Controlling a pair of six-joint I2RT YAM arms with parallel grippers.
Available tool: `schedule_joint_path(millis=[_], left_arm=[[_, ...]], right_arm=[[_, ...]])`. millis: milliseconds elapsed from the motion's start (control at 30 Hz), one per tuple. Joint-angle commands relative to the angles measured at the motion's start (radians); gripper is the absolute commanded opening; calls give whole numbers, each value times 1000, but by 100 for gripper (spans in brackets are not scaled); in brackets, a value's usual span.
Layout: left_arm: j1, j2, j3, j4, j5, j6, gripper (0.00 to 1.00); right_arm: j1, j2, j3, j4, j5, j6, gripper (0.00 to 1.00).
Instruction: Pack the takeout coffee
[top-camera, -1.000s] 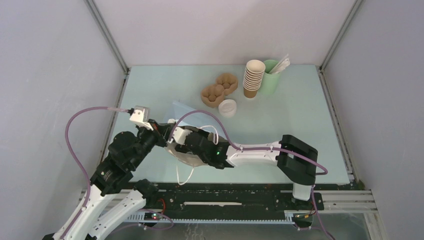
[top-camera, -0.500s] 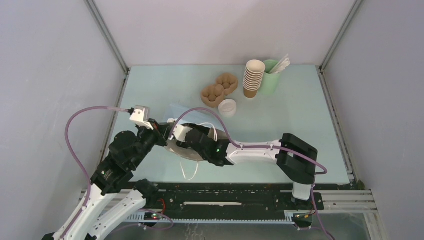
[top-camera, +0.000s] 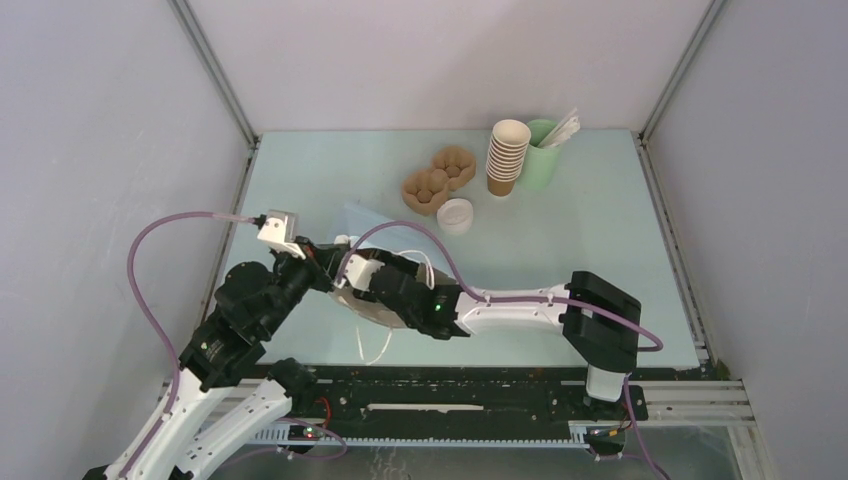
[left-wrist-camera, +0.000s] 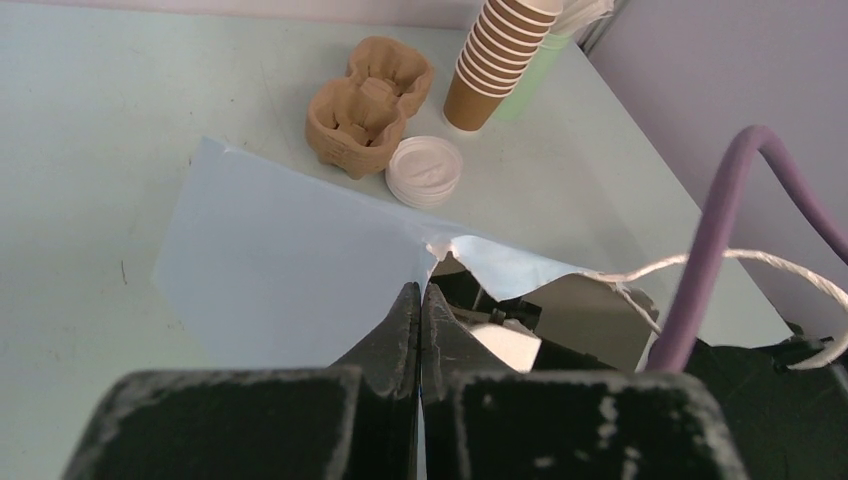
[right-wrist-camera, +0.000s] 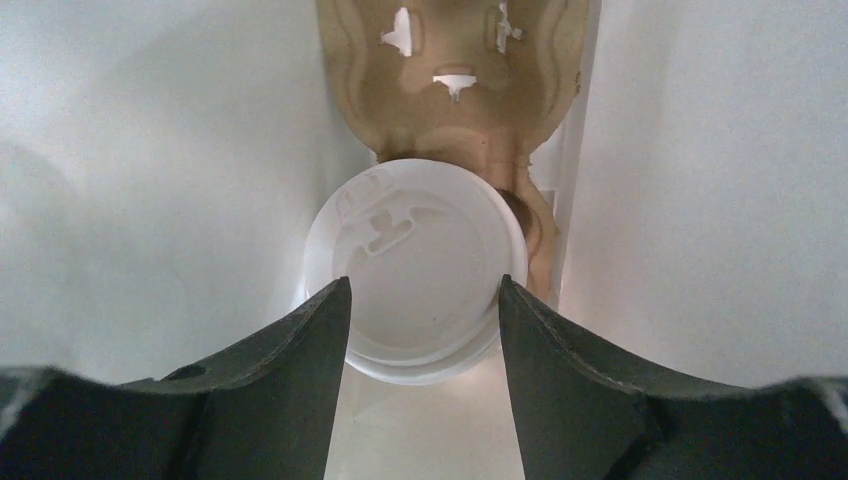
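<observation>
Where the right end effector (right-wrist-camera: 420, 285) reaches into the paper bag (left-wrist-camera: 290, 260), its two dark fingers stand apart and clamp nothing. Their tips overlap the left and right edges of the takeout coffee (right-wrist-camera: 415, 240), which faces the wrist camera lid-first. Only the cup's round white plastic lid shows: smooth, slightly glossy, with a raised rim and a moulded tab near its upper left. The cup's body is hidden behind it. The coffee sits in a pocket of a tan moulded-pulp carrier (right-wrist-camera: 450, 90), matte and fibrous, deep inside the bag between plain white walls. The left end effector (left-wrist-camera: 420, 300) has its fingers pressed together on the bag's upper edge, and a white string handle (left-wrist-camera: 720, 262) trails off to the right. The bag lies at the near left of the pale green counter (top-camera: 600, 250). Farther back stand a second carrier (top-camera: 437, 180) of the same pulp and a small stack of white lids just beside it. Behind them are a tall stack of cups (top-camera: 507, 157), brown with cream rims, and a green cup (top-camera: 543, 160) holding pale sticks.
</observation>
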Motion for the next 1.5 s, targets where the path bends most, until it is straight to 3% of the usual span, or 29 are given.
schedule_joint_path(millis=[0, 233, 533, 933, 1467], left_arm=[[-3, 10, 34, -9, 19, 13, 0], [-3, 10, 26, -15, 20, 16, 0], [-3, -13, 8, -25, -12, 6, 0], [-3, -20, 1, -37, -6, 3, 0], [-3, -50, -45, -38, -45, 15, 0]], right_arm=[[39, -68, -31, 155, 37, -43, 64], [50, -79, -65, 285, 43, -76, 63], [3, -165, -227, 450, -138, -43, 60], [-38, -159, -261, 559, -227, 20, 58], [33, -269, -281, 528, -144, 22, 58]])
